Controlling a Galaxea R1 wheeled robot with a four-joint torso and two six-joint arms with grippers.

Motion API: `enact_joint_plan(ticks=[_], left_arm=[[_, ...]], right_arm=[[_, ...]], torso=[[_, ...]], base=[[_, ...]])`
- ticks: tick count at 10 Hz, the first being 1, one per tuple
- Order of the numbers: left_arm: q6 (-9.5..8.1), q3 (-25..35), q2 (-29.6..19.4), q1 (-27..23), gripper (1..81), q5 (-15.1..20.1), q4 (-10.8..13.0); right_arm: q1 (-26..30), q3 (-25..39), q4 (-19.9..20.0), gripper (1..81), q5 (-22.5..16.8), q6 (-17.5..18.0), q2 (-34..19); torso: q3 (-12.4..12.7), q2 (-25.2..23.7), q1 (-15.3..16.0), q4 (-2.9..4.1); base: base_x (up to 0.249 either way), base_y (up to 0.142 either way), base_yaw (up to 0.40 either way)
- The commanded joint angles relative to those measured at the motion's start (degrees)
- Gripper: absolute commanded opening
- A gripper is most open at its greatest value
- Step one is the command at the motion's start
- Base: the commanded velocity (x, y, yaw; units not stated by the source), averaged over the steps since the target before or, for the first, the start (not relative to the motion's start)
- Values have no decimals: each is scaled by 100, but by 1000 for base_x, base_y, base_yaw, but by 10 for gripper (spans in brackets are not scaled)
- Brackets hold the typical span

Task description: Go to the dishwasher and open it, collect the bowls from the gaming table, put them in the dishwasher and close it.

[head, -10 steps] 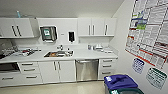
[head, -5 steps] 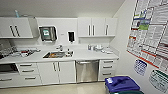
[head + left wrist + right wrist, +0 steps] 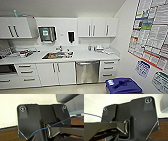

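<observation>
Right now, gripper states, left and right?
Left: cannot be told.
Right: cannot be told.

A strip of pale floor lies open in front of the closed stainless-steel dishwasher with its horizontal bar handle, so its front can be reached straight on. The approach is narrowed on one side by a blue lidded bin standing near the poster-covered wall. White cabinet doors and white drawers flank the dishwasher closely. The white counter above is crowded with small items around the sink.
</observation>
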Motion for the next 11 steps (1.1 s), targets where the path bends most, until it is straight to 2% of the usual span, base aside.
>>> enact_joint_plan(ticks=[1,11], left_arm=[[46,46,-76,-304,811,295,14],[46,63,-85,-304,811,295,22]], right_arm=[[292,43,23,811,-292,-22,-75],[274,43,23,811,-284,-31,-92]], torso=[[0,0,3,0],[0,-2,3,0]], base=[[85,0,0],[94,69,0]])
